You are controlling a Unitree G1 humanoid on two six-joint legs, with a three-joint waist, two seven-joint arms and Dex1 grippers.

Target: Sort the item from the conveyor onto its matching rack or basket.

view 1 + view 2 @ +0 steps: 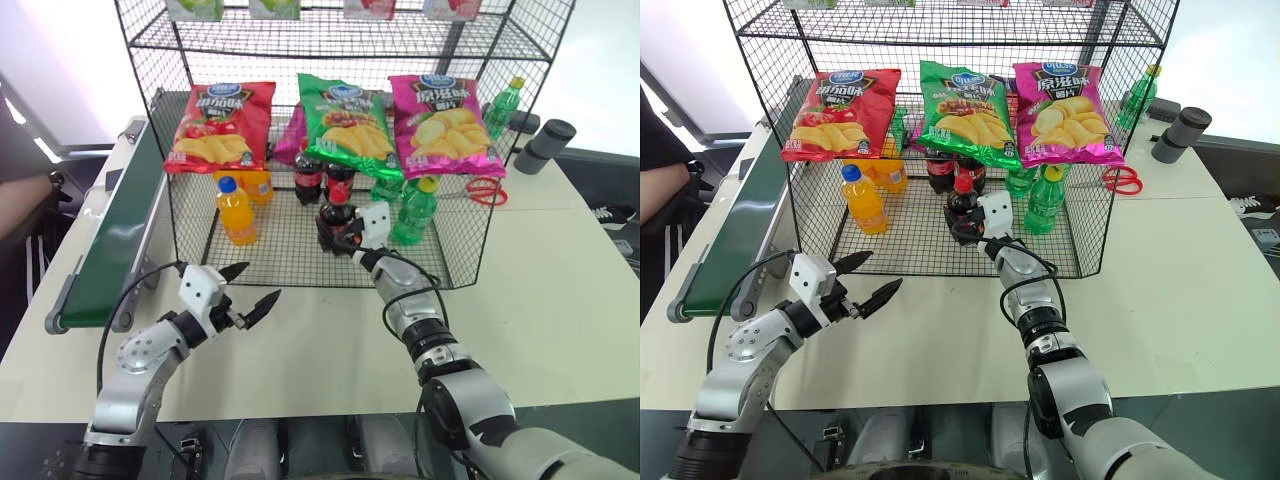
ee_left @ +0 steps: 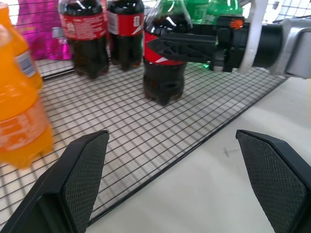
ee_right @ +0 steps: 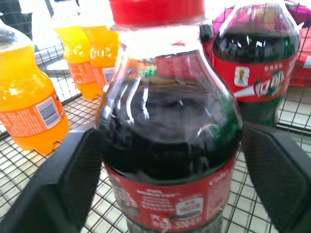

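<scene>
The item, a small cola bottle (image 1: 335,212) with a red cap and red label, stands upright on the wire floor of the black rack (image 1: 270,255), in front of two other cola bottles (image 1: 308,175). My right gripper (image 1: 340,236) reaches into the lower tier, and its open fingers (image 3: 63,184) flank the bottle (image 3: 170,145) closely on both sides. On the white table in front of the rack, my left gripper (image 1: 250,290) hovers open and empty. The conveyor (image 1: 110,250), a dark green belt, runs along the left with nothing on it.
Orange soda bottles (image 1: 237,212) stand at the tier's left, green bottles (image 1: 415,212) at its right. Three chip bags (image 1: 340,125) hang above them. Behind the rack at the right lie red scissors (image 1: 487,190) and a grey cylinder (image 1: 545,145). A person's arm (image 1: 25,200) shows at far left.
</scene>
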